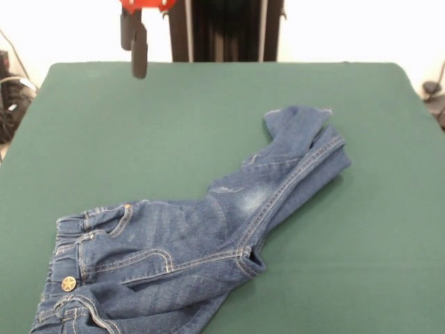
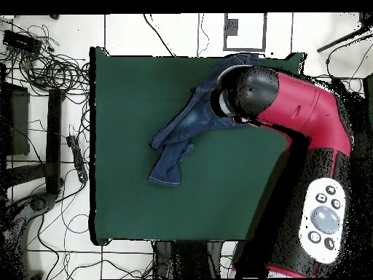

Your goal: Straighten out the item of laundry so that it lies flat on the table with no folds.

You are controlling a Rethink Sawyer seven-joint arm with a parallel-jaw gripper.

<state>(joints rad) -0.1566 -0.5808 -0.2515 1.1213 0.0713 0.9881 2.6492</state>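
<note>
The blue denim jeans (image 1: 208, 236) lie on the dark green table (image 1: 139, 139), waist with brass button at the near left and partly cut off by the picture's bottom edge. The legs run to the far right, one folded over the other, with a cuff turned up at the end. My gripper (image 1: 134, 61) hangs empty high above the jeans. In the overhead view the jeans (image 2: 177, 142) lie near the table's (image 2: 146, 204) upper middle. The red and black arm (image 2: 291, 109) covers their waist end and hides the gripper.
The robot's dark pedestal (image 1: 229, 31) stands behind the table's far edge. Cables (image 2: 44, 65) and dark stands (image 2: 29, 175) lie on the floor beside the table's left side in the overhead view.
</note>
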